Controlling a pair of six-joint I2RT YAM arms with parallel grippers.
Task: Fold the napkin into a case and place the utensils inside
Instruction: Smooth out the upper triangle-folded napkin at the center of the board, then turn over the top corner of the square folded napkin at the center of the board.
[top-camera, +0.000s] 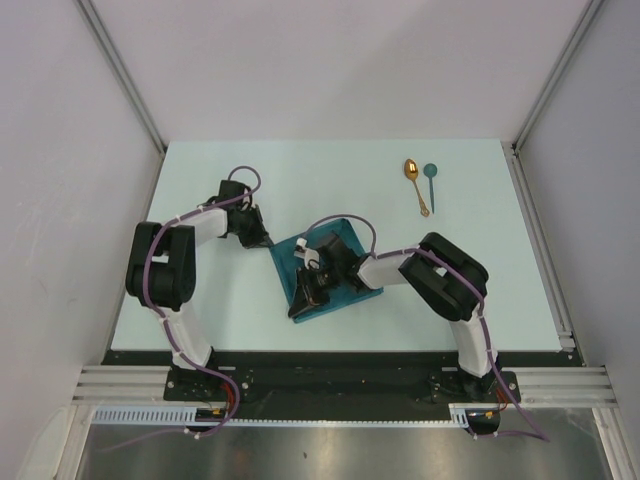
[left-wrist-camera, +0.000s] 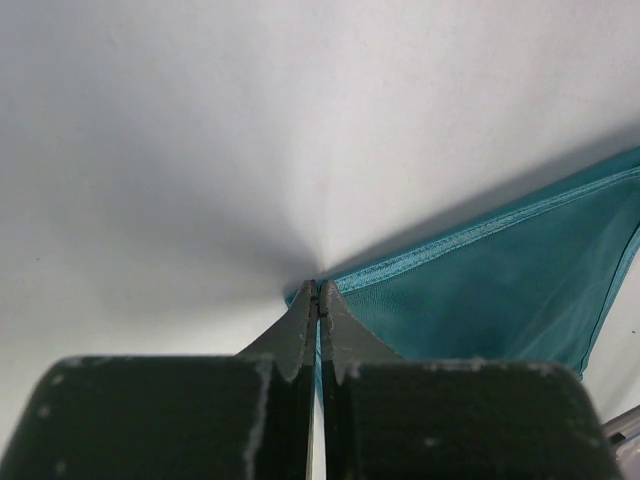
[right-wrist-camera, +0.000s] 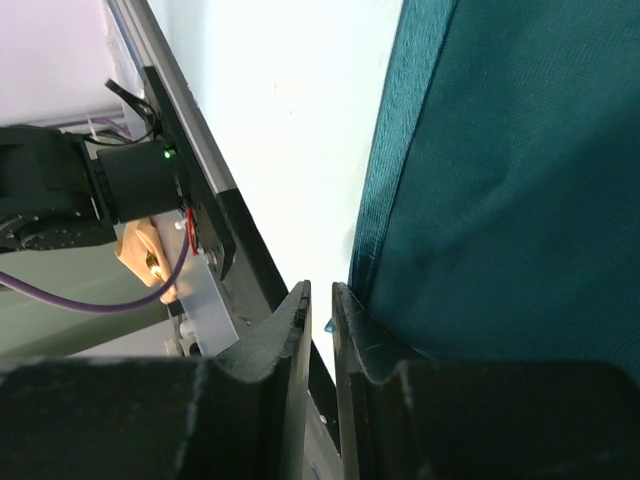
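Napkin (left-wrist-camera: 480, 290) corner in left jaws, beside right jaws

This is a robotics lab test cell. In the top view, one black-and-white jointed robot arm (top-camera: 165, 270) at the lower left and a second matching arm (top-camera: 450, 280) at the lower right are bolted to a black base plate (top-camera: 340, 385). Purple cables (top-camera: 243, 172) loop along them. Silver aluminium framing rails (top-camera: 122, 75) climb the upper corners. Plain white panel walls (top-camera: 340, 60) enclose a pale mint desk (top-camera: 300, 170). A brushed steel sheet (top-camera: 340, 450) spans the bottom edge.
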